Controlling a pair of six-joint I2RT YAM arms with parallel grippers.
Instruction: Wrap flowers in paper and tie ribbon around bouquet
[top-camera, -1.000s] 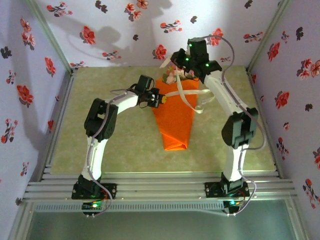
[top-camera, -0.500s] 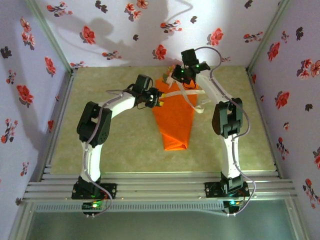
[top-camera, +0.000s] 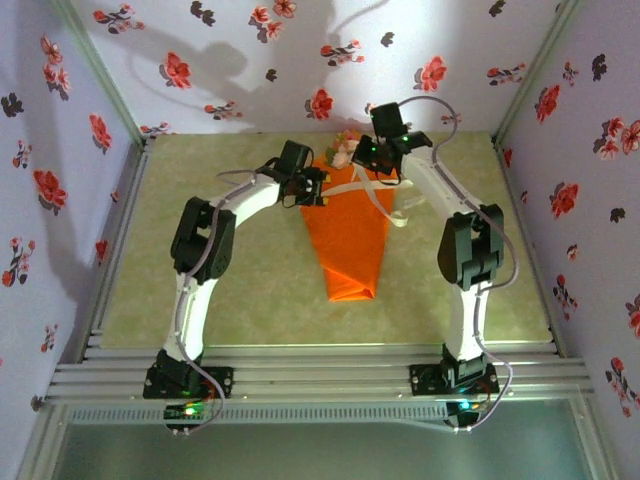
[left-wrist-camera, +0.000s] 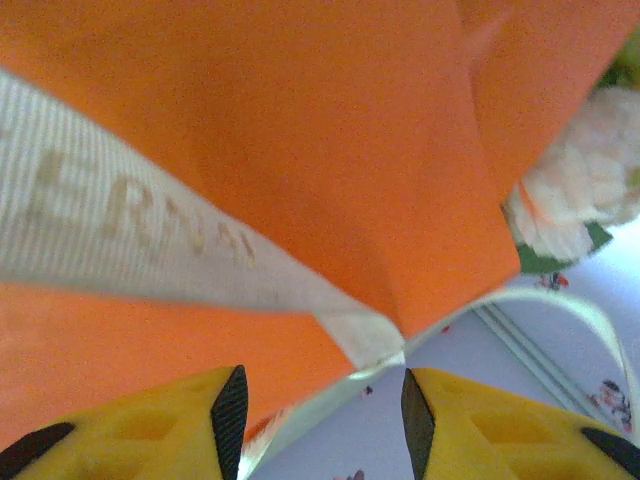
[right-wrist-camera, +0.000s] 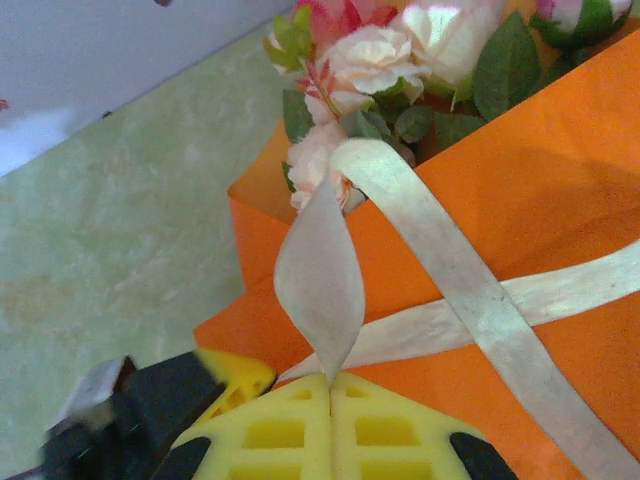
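Bouquet (top-camera: 350, 235) lies flat mid-worktop (top-camera: 220, 280), wide end toward the far edge, tip toward the near edge. Flowers (right-wrist-camera: 380, 55) stick out at the far end. Ribbon (right-wrist-camera: 470, 290) is crossed over the orange paper (left-wrist-camera: 300, 150) near the wide end. Right gripper (right-wrist-camera: 330, 385) is over that end, fully closed, pinching a ribbon loop. Left gripper (left-wrist-camera: 320, 400) sits at the bouquet's left side, jaws partway apart, gripping nothing; a ribbon strand runs just past its fingertips.
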